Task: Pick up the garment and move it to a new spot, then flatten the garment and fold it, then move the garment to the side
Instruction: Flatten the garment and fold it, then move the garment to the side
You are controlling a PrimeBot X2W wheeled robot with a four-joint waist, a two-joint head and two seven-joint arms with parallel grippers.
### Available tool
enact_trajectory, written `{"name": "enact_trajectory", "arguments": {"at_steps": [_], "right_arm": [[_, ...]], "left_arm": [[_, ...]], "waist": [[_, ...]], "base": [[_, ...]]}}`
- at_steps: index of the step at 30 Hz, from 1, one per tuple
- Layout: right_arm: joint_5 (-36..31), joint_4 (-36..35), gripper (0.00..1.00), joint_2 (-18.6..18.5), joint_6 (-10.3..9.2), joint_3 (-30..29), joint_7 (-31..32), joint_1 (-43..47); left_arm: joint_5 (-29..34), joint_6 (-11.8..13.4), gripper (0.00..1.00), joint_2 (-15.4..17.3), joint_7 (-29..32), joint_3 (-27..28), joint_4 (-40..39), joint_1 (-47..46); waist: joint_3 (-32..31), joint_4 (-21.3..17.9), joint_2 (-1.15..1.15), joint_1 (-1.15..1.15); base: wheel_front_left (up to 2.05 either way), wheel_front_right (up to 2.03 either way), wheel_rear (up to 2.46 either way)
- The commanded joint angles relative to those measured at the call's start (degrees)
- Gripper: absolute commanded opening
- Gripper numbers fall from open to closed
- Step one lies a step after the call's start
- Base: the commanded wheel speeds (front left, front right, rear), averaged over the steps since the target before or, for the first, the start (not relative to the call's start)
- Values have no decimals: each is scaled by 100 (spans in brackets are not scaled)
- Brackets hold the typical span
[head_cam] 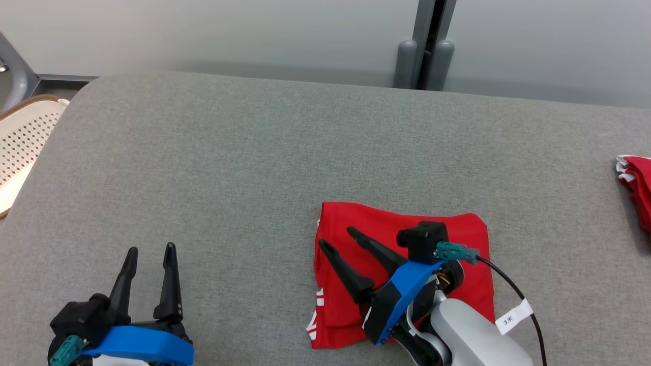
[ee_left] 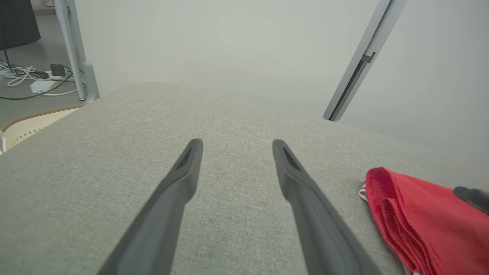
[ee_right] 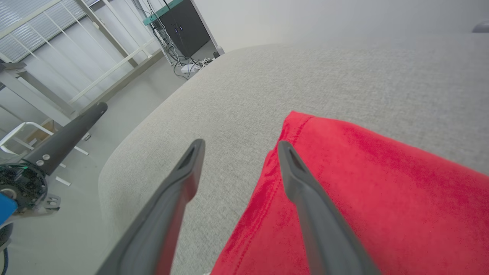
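Observation:
The garment (head_cam: 457,239) is red with white lettering and lies folded into a rough rectangle on the grey padded surface (head_cam: 254,168), right of centre near the front. My right gripper (head_cam: 336,237) hovers over its left part, open, with nothing between its fingers, which point up and to the left. In the right wrist view the right gripper (ee_right: 240,147) straddles the left edge of the garment (ee_right: 382,183). My left gripper (head_cam: 151,249) stands open at the lower left over bare surface. In the left wrist view the left gripper (ee_left: 236,142) is open, and the garment (ee_left: 424,214) lies off to its right.
A second pile of red cloth (head_cam: 638,185) lies at the right edge of the surface. A white perforated basket (head_cam: 23,147) stands beyond the left edge. A grey post (head_cam: 426,46) rises against the wall behind. Cables (ee_left: 30,76) lie on the floor to the left.

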Motion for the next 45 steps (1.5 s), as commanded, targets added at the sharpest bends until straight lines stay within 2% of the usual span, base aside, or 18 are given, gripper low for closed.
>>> {"name": "enact_trajectory", "arguments": {"at_steps": [1, 5, 9, 18, 24, 32, 45], "right_arm": [[-63, -22, 100, -17, 0, -16, -129, -140], [-468, 44, 100, -17, 0, -332, -458, -229], [-1132, 87, 100, -14, 0, -967, -705, -110], [-2483, -413, 100, -13, 0, -2669, -847, 761], [-2994, -781, 100, -11, 0, -3418, -875, 1431], [-2717, -858, 100, -11, 0, -3552, -954, 1998], [-2589, -674, 100, -11, 0, -3460, -1091, 1974]], "left_arm": [[50, -32, 100, -34, -23, -16, 12, -111], [129, -76, 100, -82, -23, -83, -5, -150], [216, -127, 100, -154, -23, -162, -1, -232], [374, -180, 100, -380, -23, -444, 182, -440], [372, -212, 100, -509, -19, -355, 312, -311], [470, -210, 100, -605, -19, -8, 482, 20], [671, -355, 100, -787, -19, 316, 787, 116]], "waist": [[-8, -37, 0, 0], [-32, -119, 0, 0], [-98, -206, 0, 0], [-368, -468, 0, 0], [-559, -646, 0, 0], [-701, -750, 0, 0], [-689, -761, 0, 0]], "base": [[0, 0, 0], [0, 0, 0], [0, 0, 0], [0, 0, 0], [0, 0, 0], [0, 0, 0], [0, 0, 0]]}}
